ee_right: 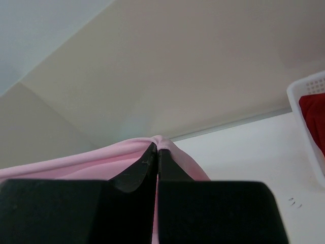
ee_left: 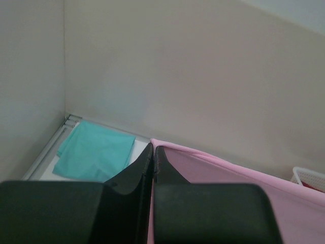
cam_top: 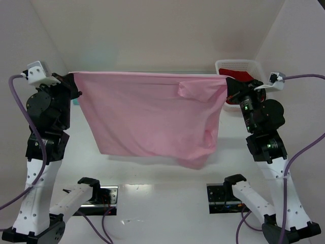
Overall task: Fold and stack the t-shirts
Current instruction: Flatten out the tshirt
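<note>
At the near edge of the tabletop (cam_top: 162,208), beside the arm bases, lie two small dark boards (cam_top: 104,194) with wiring; any print on them is too small to read. Beyond them, the light pink t-shirt (cam_top: 147,119) hangs spread out between the two hands. Its top edge is drawn taut and almost level from one hand to the other, and its lower edge hangs loose, dipping lowest toward the right hand's side. Just below the top edge near the right hand, a flap of cloth is folded over.

The left hand (cam_top: 71,80) is closed on one top corner. In its wrist view the two dark fingers meet, with pink cloth pinched between them and running off to its right. The right hand (cam_top: 227,82) is closed on the other top corner, the cloth bunching over its fingertips in its wrist view.

Beyond the left hand and to its left, a folded teal t-shirt (ee_left: 94,151) lies flat on the tabletop in the corner by the walls. Beyond the right hand, off to its right, a white basket (ee_right: 303,104) holds the red t-shirt (ee_right: 314,114).
</note>
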You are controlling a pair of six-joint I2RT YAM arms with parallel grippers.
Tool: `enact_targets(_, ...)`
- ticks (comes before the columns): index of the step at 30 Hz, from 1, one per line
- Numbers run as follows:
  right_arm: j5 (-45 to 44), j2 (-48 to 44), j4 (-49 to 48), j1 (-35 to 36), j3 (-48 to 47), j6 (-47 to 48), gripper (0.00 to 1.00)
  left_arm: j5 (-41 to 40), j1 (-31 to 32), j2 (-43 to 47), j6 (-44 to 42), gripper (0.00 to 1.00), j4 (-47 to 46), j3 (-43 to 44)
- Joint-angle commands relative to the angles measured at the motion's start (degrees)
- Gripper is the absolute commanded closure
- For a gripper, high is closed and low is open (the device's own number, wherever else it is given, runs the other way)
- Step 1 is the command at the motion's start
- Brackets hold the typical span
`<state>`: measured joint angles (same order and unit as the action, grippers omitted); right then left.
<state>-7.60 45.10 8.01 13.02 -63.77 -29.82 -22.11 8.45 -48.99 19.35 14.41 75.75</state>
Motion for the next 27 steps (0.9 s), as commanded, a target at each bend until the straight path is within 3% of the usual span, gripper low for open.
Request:
enact_targets(1,-5.15,-1.68,-4.14,-0.8,-1.19,1.26,1.0,-4.7,-0.8,-1.54,-3.45,1.0,-3.86,3.01)
enact_targets(4,-8.22,-4.49,-4.76,-0.8,0.22,2.04,1.0,-4.87,-0.8,2.58,-4.32,1.0,-7.72,-0.77)
enact_targets(8,-16.13,-2.22,-2.91,-2.02,-3.81,5.21,1.0,-7.86,-0.8,-0.66,-6.26,1.0,-6.43,0.98)
enact_targets(13,-12.8,-2.12,-5.02,-2.03,-4.35,5.74,1.0,-7.24,-0.8,0.39,-5.03,1.0,-9.05,-3.32)
enact_targets(17,-17.71,-2.65,-5.02,-2.03,-5.57,7.76,1.0,-10.41,-0.8,1.0,-6.52,1.0,-9.05,-2.8)
enact_targets(23,-9.73,-2.12,-5.02,-2.03,-8.57,7.15,1.0,-6.2,-0.8,3.03,-5.2,1.0,-10.28,-3.5)
enact_targets(27,-9.72,0.85,-6.07,-2.03,-7.86,6.53,1.0,-3.91,-0.8,0.66,-4.68,1.0,-9.67,-3.5)
